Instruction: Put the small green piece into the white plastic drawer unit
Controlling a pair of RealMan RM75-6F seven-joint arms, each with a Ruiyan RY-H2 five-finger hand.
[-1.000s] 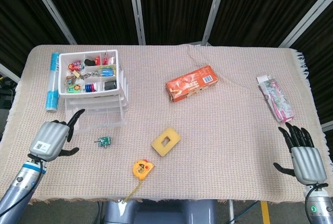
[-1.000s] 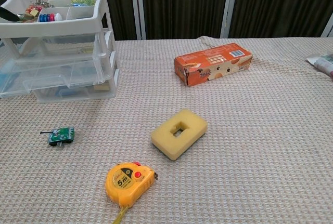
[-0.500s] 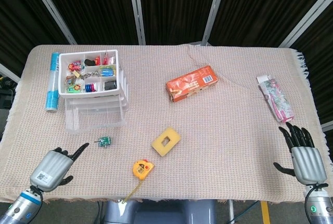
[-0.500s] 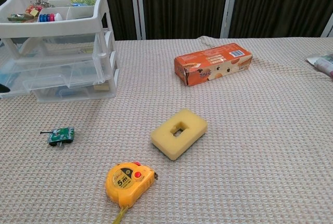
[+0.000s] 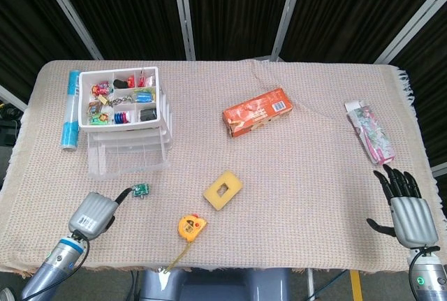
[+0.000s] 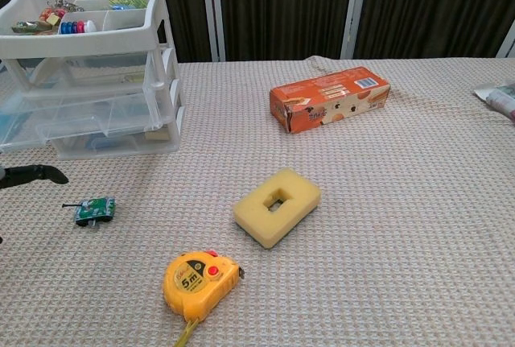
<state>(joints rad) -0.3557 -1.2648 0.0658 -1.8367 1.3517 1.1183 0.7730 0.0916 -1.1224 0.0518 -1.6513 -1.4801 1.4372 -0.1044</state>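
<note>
The small green piece (image 5: 141, 190) lies on the cloth just in front of the white plastic drawer unit (image 5: 127, 123), with bare weave around it and the yellow tape measure (image 5: 190, 226) further toward the near edge. The left hand (image 5: 98, 209) sits low near that edge, one fingertip reaching close to the piece, holding nothing. The right hand (image 5: 407, 210) rests spread and empty at the near right corner.

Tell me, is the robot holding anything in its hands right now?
No, nothing. The left hand only reaches a finger toward the small green piece; the right hand is open over the table's edge.
</note>
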